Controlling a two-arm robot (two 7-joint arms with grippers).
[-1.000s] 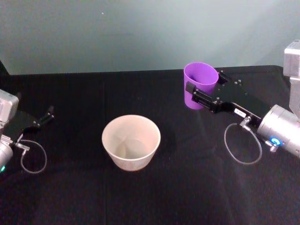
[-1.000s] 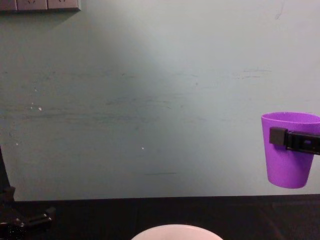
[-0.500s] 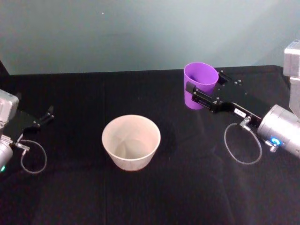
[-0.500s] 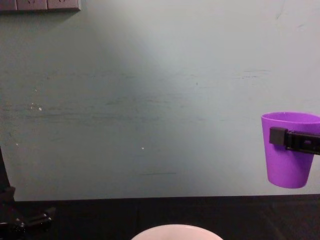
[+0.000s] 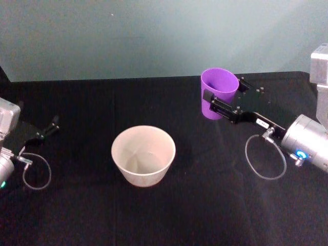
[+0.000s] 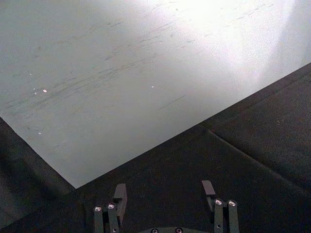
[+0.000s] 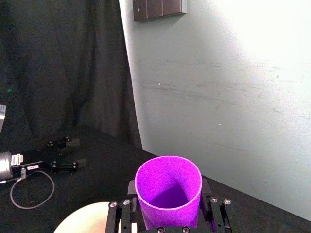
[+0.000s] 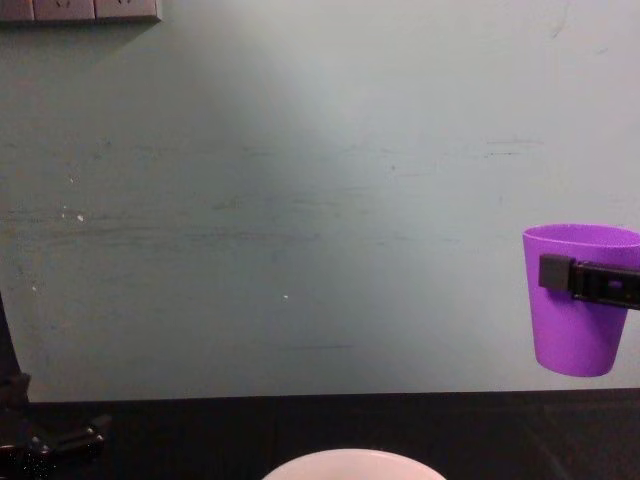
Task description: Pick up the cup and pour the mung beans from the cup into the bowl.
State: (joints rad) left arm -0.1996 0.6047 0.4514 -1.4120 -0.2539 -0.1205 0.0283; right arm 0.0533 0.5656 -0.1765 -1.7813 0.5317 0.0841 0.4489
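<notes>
Purple against black cloth: the cup (image 5: pixel 219 88) is up off the table (image 5: pixel 205 205), upright, clamped across its upper wall by the right gripper (image 5: pixel 224 94), one finger on each side of it. From the head camera it hangs at the right rear of the table, and the right arm runs back to the right edge. The chest camera settles the height, which the head view leaves unclear: the cup's base floats well above the black tabletop, with the pale teal wall (image 8: pixel 300 200) behind it and one dark finger lying flat across its side. The right wrist camera looks straight down the mouth and shows purple inner wall and a shadowed floor; what lies at the bottom I cannot tell. The bowl (image 5: pixel 119 156) stands upright on the cloth near the middle, nearer the robot than the cup and to its left, well apart from it. The head view looks into its pale inside, while the chest view gives just an arc of its rim at the lower edge. Over on the far left, the left gripper (image 5: pixel 45 130) sits low by the table's edge, well away from the bowl. Its own wrist camera shows what the head view blurs: the two fingers spread wide over bare cloth.
</notes>
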